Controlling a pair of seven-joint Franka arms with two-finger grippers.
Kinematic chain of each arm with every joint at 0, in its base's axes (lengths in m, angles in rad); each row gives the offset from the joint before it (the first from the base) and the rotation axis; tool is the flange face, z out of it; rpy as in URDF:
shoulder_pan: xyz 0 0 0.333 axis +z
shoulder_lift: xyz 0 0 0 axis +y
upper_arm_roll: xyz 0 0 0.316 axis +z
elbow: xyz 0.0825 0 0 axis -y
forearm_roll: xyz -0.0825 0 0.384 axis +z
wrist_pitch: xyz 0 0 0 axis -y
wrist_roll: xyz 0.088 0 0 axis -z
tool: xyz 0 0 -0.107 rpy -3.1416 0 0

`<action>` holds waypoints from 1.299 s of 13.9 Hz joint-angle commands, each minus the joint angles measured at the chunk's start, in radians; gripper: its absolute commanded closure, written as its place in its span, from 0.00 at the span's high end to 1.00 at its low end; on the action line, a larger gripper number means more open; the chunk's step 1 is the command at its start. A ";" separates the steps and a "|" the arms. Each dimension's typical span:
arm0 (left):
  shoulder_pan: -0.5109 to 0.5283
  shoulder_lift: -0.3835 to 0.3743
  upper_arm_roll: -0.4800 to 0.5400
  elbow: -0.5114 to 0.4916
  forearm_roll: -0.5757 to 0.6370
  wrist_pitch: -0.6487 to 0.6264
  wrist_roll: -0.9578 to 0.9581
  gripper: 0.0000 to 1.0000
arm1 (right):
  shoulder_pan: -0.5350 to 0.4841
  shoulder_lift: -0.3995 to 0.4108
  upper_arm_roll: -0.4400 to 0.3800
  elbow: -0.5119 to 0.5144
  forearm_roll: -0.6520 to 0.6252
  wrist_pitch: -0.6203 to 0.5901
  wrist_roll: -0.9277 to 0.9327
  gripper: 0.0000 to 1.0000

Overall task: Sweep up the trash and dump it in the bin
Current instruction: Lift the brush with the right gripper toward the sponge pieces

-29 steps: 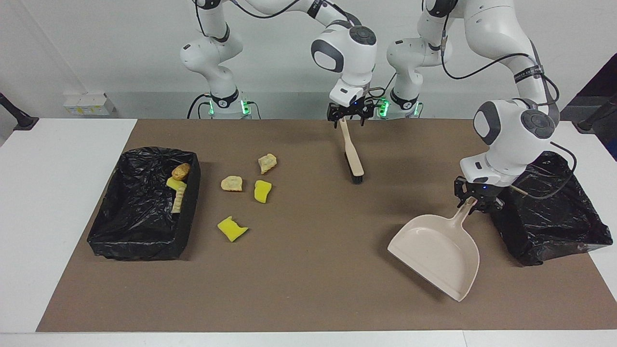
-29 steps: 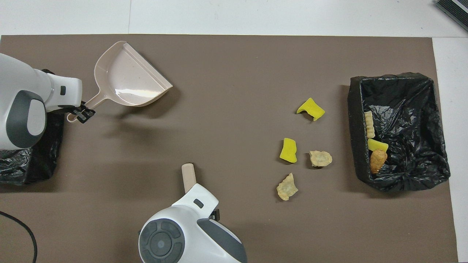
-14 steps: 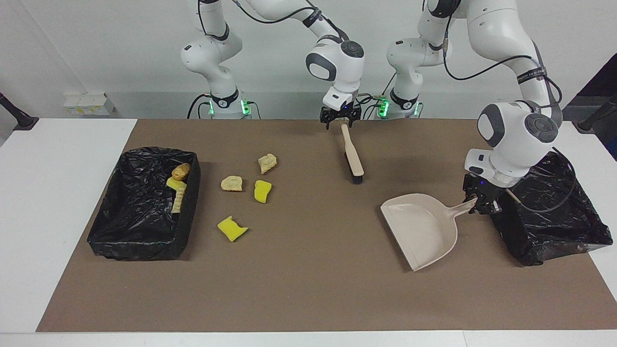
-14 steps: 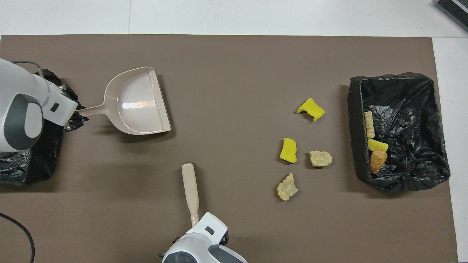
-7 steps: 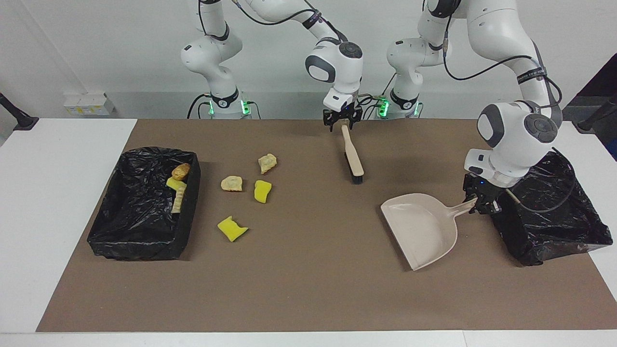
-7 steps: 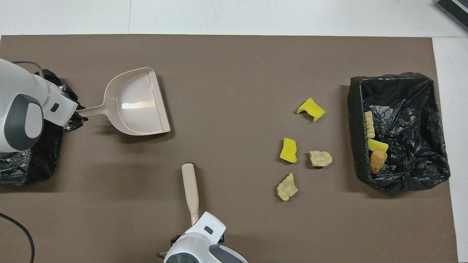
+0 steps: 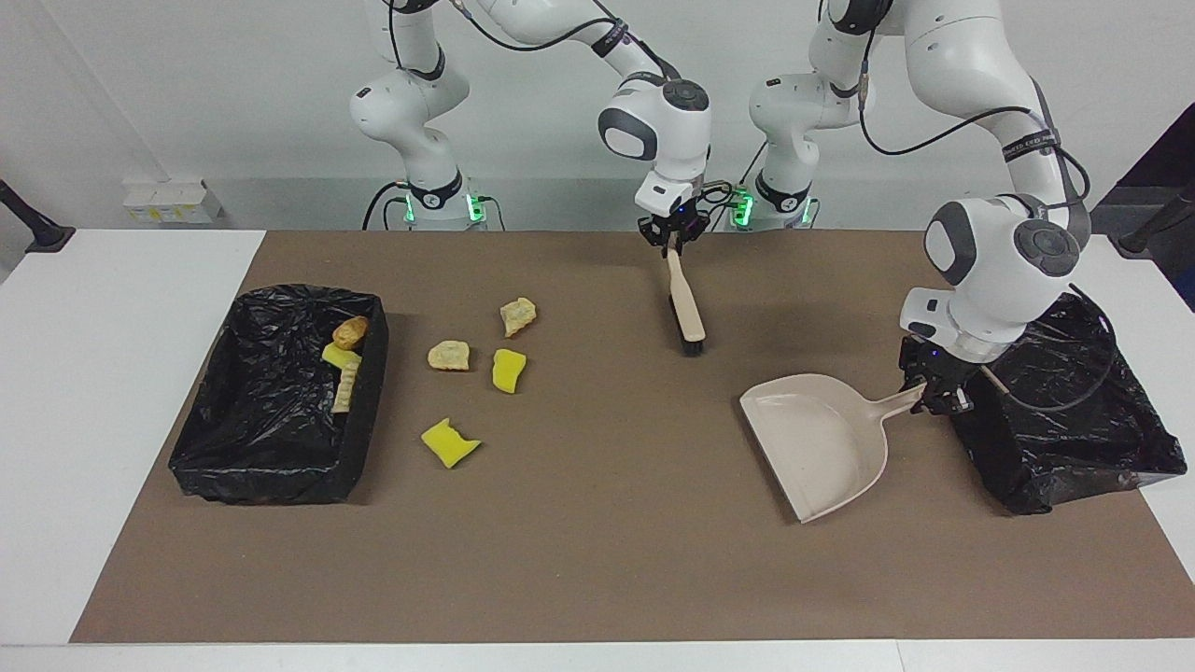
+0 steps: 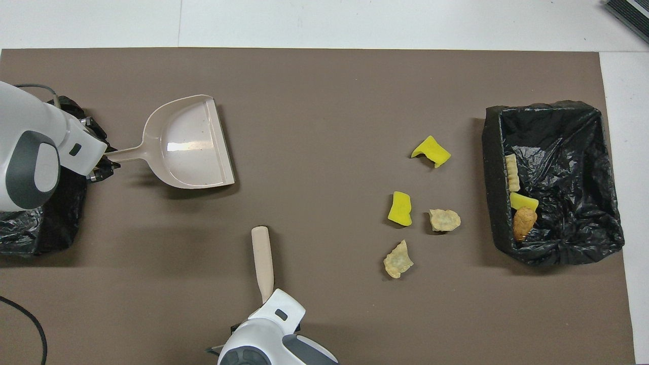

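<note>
Several scraps of trash lie on the brown mat: two yellow sponge chunks (image 7: 449, 442) (image 7: 508, 370) and two tan lumps (image 7: 449, 355) (image 7: 517, 315). They sit beside the black-lined bin (image 7: 261, 478) at the right arm's end, which holds three more scraps (image 7: 344, 359). The beige brush (image 7: 686, 308) lies on the mat near the robots. My right gripper (image 7: 672, 243) is shut on its handle end. My left gripper (image 7: 934, 392) is shut on the handle of the beige dustpan (image 7: 822, 439), whose open mouth points toward the trash (image 8: 400, 208).
A second black-lined bin (image 7: 1074, 448) stands at the left arm's end, right beside the left gripper. White table shows around the mat (image 7: 607, 560). A black cable (image 8: 30, 319) crosses the mat's corner near the left arm.
The right gripper came down over the brush's handle end and its fingers closed on it. The dustpan swung round and lowered two seconds ago; it has barely moved since.
</note>
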 commanded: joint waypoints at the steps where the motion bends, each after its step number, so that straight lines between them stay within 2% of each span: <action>1: 0.012 -0.029 -0.007 -0.029 0.015 0.006 0.016 0.00 | -0.008 0.011 0.006 0.006 0.031 0.014 -0.023 0.18; 2: 0.012 -0.029 -0.007 -0.029 0.015 0.008 0.016 0.00 | -0.008 0.011 0.006 0.006 0.031 0.014 -0.021 0.12; 3: 0.011 -0.029 -0.007 -0.029 0.015 0.009 0.016 0.00 | -0.008 0.010 0.006 0.009 0.032 0.012 -0.009 0.00; 7: 0.009 -0.028 -0.007 -0.019 0.015 0.003 0.015 0.00 | -0.072 -0.040 0.003 0.046 0.035 -0.020 0.020 0.00; 10: -0.008 -0.028 -0.008 -0.014 0.015 -0.015 0.009 0.00 | -0.162 -0.149 0.000 0.029 0.045 -0.170 -0.023 0.00; 12: -0.035 -0.029 -0.011 -0.015 0.015 -0.032 -0.002 0.00 | -0.227 -0.194 -0.003 0.024 0.046 -0.259 -0.037 0.00; 16: -0.135 -0.046 -0.007 -0.029 0.017 -0.044 -0.091 0.00 | -0.359 -0.283 -0.005 -0.037 0.043 -0.402 -0.113 0.00; 18: -0.173 -0.054 -0.007 -0.054 0.025 -0.041 -0.131 0.00 | -0.423 -0.326 -0.005 -0.127 0.029 -0.379 -0.182 0.00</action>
